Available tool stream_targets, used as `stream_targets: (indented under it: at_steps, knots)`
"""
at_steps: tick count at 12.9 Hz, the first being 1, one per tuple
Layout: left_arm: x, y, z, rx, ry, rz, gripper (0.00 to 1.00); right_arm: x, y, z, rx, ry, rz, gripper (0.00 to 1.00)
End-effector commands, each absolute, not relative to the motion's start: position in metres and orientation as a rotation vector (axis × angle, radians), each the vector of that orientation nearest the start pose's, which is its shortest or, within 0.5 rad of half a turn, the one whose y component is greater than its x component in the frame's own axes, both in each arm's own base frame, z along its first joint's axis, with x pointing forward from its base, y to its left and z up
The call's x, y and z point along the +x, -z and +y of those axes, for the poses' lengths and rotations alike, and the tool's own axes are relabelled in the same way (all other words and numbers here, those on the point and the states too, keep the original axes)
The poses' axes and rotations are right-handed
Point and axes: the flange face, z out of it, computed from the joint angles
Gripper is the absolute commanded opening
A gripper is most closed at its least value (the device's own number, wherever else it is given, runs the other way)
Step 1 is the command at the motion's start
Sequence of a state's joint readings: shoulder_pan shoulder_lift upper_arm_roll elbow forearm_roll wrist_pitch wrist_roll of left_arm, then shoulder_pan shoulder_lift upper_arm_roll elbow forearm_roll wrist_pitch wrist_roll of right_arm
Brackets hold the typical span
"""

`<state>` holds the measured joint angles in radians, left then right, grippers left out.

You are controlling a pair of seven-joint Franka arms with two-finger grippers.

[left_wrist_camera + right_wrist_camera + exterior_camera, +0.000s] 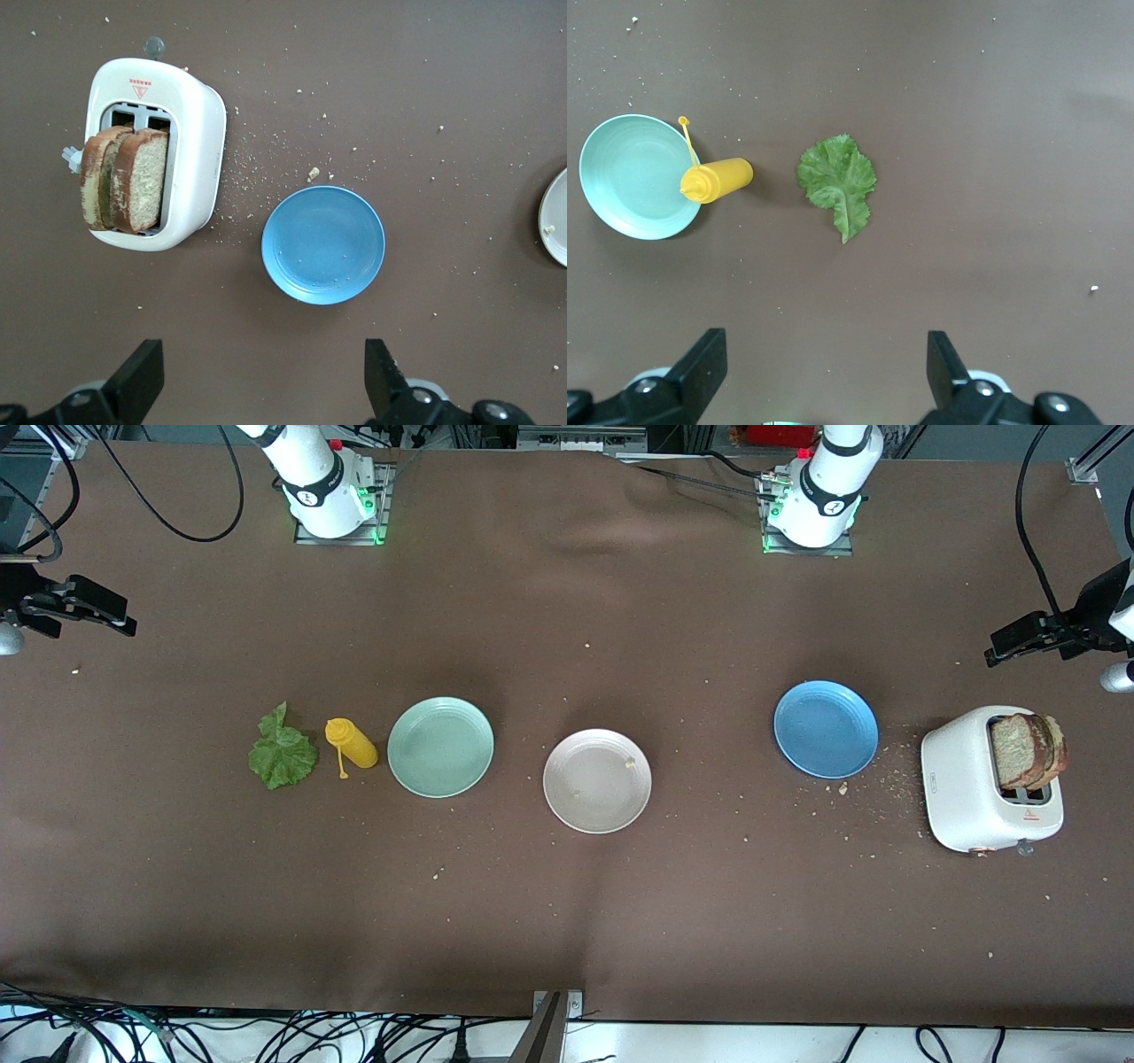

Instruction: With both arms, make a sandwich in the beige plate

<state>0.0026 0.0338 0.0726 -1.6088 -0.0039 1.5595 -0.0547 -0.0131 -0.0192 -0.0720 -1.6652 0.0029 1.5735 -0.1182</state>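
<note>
**Both grippers spread wide and empty, sandwich parts still apart**

The left gripper hangs in the air at the left arm's end of the table, over the bare cloth near the toaster, its two fingers spread wide with nothing between them. The right gripper is up over the right arm's end of the table, fingers equally wide and empty — both arms wait at the table's ends.

The brown table carries a row of things. Largest is the white toaster at the left arm's end, with two bread slices standing up out of its slots, side by side and leaning a little. Beside it, toward the middle, lies the blue plate, with crumbs scattered on the cloth between the two. The beige plate sits in the middle of the row, slightly nearer the front camera than the other plates, bare but for a crumb or two. Next toward the right arm's end comes the mint-green plate. Just beside it a yellow squeeze bottle stands upright — its nozzle end overlaps the plate's rim in the right wrist view. The lettuce leaf lies flat on the cloth, close to the bottle but apart from it, last in the row.
</note>
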Motion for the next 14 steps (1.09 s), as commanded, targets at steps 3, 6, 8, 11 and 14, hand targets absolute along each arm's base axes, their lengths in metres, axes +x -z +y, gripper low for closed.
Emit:
stream_targets:
  at_steps: [3, 6, 8, 11, 14]
  knots:
    - [0.5621, -0.5885, 0.0423, -3.152, -0.103, -0.180, 1.00, 0.5421, -0.5971, -0.0474, -3.141, -0.112, -0.056, 1.00]
    - [0.5626, -0.5880, 0.0510, -3.151, -0.089, -0.202, 1.00, 0.5421, -0.5971, -0.0474, -3.141, -0.112, -0.056, 1.00]
    - [0.5627, -0.5881, 0.0510, -3.151, -0.086, -0.202, 1.00, 0.5421, -0.5971, -0.0474, -3.141, -0.112, -0.056, 1.00]
    - [0.5628, -0.5889, 0.0510, -3.151, -0.084, -0.205, 1.00, 0.5421, -0.5971, -0.0474, -3.141, -0.112, -0.056, 1.00]
    - [0.5626, -0.5890, 0.0476, -3.152, -0.084, -0.195, 1.00, 0.5422, -0.5971, -0.0466, -3.141, -0.112, -0.058, 1.00]
